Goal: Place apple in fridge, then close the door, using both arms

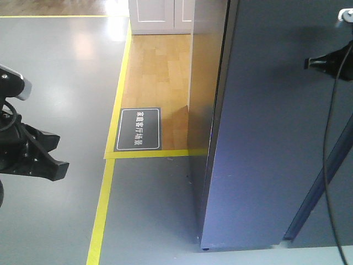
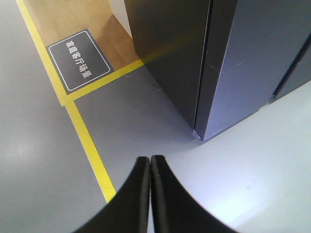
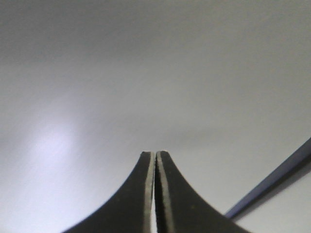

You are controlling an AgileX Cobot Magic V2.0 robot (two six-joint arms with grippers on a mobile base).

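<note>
Hands first: in the front-facing view the left hand (image 1: 47, 157) hangs low at the frame's left edge over the grey floor (image 1: 60, 83), well apart from the fridge (image 1: 207, 83), while only a black part of the right arm (image 1: 331, 63) shows at the upper right against the door (image 1: 276, 138), whose dark outer face fills that side. A black floor sign (image 1: 139, 128) with white Chinese characters lies on the wood flooring, inside the yellow tape line (image 1: 107, 182); the small print cannot be read reliably

From the left wrist, the left hand (image 2: 149, 165) is clenched on nothing, pointing at the fridge's bottom corner, where the door looks shut or nearly so along its seam

From the right wrist, the right hand (image 3: 155, 160) is likewise clenched and empty, facing a plain grey surface

The apple is in no view, presumably already inside, so the task looks to be at its closing step; next would be confirming the door is seated and drawing both arms clear
</note>
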